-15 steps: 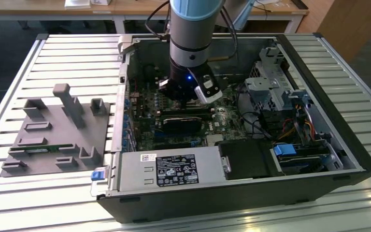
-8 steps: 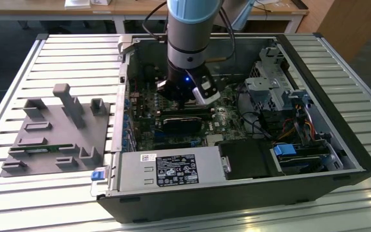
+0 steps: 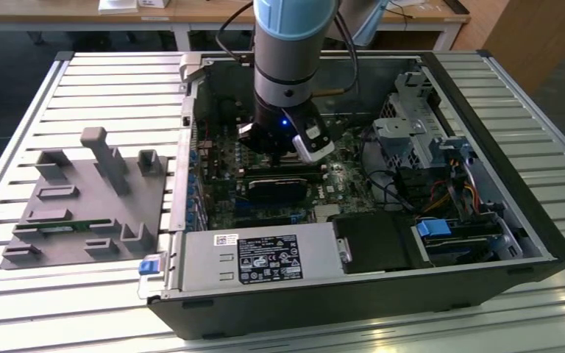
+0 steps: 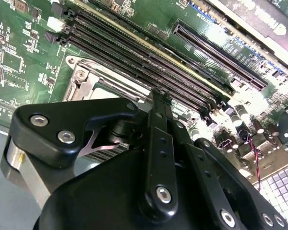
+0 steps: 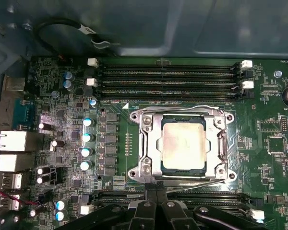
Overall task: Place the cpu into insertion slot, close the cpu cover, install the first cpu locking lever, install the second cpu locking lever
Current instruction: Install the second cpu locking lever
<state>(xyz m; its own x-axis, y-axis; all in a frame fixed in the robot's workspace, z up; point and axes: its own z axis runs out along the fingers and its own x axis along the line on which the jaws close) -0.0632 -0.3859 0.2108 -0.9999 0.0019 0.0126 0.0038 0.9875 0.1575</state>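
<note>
Black linked end effector [image 5: 156,211] at the near edge in the first wrist view — fingers drawn narrow, gripping nothing. Just beyond: dull silver-grey square cpu [image 5: 184,145] seated in the insertion slot, thin silver metal cpu cover [image 5: 181,117] shut around it.

Second wrist view: end effector [image 4: 159,103] touching the cover's edge [image 4: 93,79] beside long black memory slots [image 4: 134,57].

Exterior view — end effector [image 3: 288,158] lowered into the open black computer case [image 3: 518,213] on the slatted metal surface [image 3: 115,81].

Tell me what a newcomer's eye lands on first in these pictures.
First, the arm reaching down into the open computer case on the slatted table, its gripper low over the green board. In the first wrist view, the cpu sits in the insertion slot with the cpu cover closed around it. A grey fixture tray lies at the exterior view's left.
</note>
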